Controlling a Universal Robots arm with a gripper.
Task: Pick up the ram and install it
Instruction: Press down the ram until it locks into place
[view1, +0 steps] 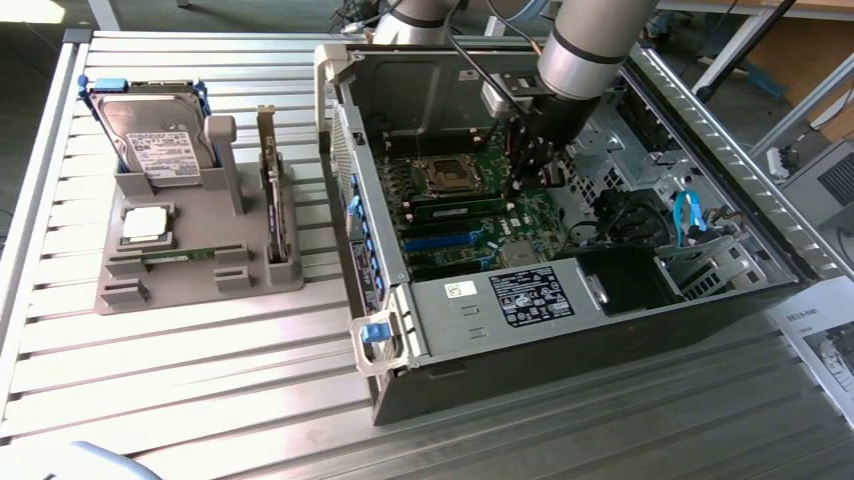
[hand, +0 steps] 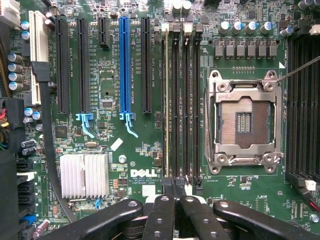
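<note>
The ram (hand: 166, 100) is a thin green stick seen edge-on, standing in the outermost of the black memory slots beside the CPU socket (hand: 243, 122). In the exterior view the ram (view1: 451, 211) lies along the motherboard just in front of the socket. My gripper (hand: 175, 196) is shut, its black fingertips pressed together just above the near end of that slot, with nothing visibly between them. Seen from outside, the gripper (view1: 534, 158) reaches down into the open computer case (view1: 387, 330). A second green stick (view1: 178, 258) lies in the grey holder.
The grey holder (view1: 120, 290) on the exterior view's left also carries a silver hard drive (view1: 154, 145) and an upright dark card (view1: 274, 190). Black and blue expansion slots (hand: 125, 65) and a silver heatsink (hand: 84, 175) flank the memory slots. Blue cables (view1: 687, 215) and a drive cage fill the case's right side.
</note>
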